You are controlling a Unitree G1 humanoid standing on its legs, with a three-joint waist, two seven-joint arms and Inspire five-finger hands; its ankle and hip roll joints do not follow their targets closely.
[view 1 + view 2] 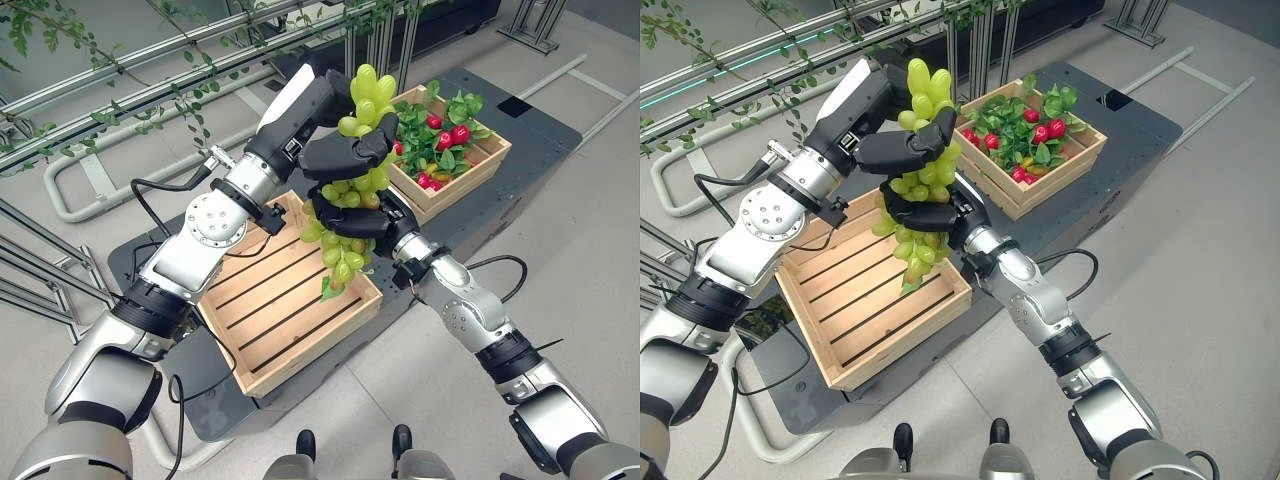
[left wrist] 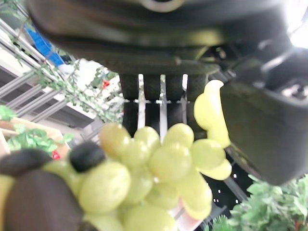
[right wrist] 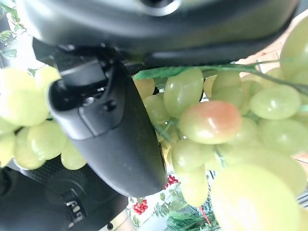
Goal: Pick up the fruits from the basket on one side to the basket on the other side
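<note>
A dark platform lies under two wooden slatted baskets. Both dark hands, left hand [image 1: 352, 152] and right hand [image 1: 352, 218], curl fingers round the big green grape bunch [image 1: 352, 190], sharing its weight above the empty wooden basket [image 1: 285, 300].

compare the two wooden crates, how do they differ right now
The near crate shows only its bare slatted floor; the far crate is packed with green leaves and red fruits. The near crate lies just under the green grape bunch, which both the left hand and the right hand grip in the air; the far crate sits beyond them. Both are light slatted wood on the same dark platform.
</note>
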